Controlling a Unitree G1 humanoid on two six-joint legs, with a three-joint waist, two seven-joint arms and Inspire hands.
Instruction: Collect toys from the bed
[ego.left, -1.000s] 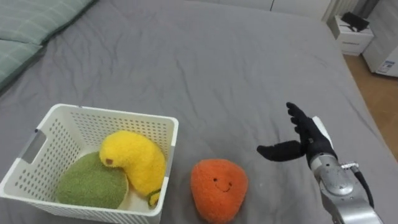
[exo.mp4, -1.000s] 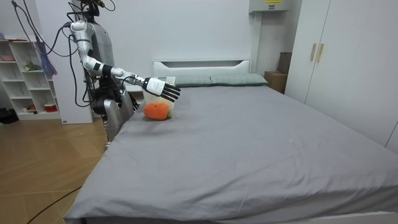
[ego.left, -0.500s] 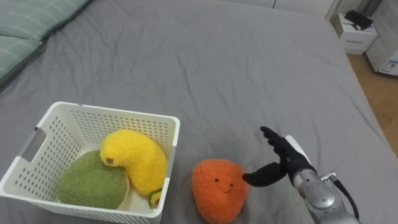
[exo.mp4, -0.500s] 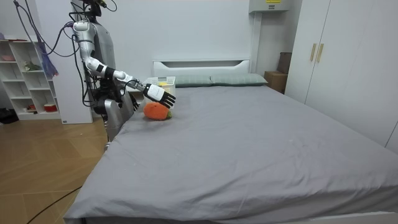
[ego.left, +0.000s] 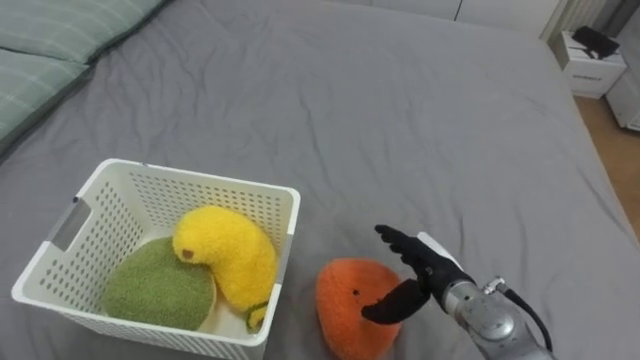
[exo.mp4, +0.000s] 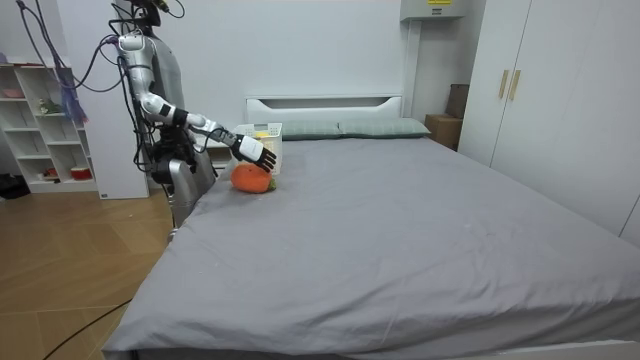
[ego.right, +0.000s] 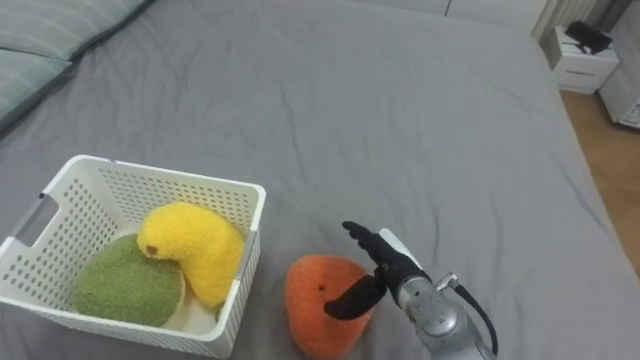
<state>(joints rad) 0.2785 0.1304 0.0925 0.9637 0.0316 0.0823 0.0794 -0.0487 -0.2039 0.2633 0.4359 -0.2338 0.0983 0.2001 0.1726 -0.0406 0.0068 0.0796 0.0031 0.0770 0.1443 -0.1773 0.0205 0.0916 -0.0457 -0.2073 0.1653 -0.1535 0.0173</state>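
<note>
— Where was the basket (ego.left: 288, 203) placed?
— On the bed (ego.left: 400, 120), at the near left, with pillows (ego.left: 50, 40) behind it at the far left.
— What was kept in it?
— A first toy (ego.left: 158, 293) at the left and a second toy (ego.left: 228, 255) at the right.
— And outside?
— A third toy (ego.left: 350, 305) was laid just right of the basket, between it and the right hand (ego.left: 428, 272).

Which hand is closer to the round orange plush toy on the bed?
Right. The right hand is open at the round orange plush toy's right side, thumb touching or nearly touching it. Where the left hand is, I cannot tell.
</note>
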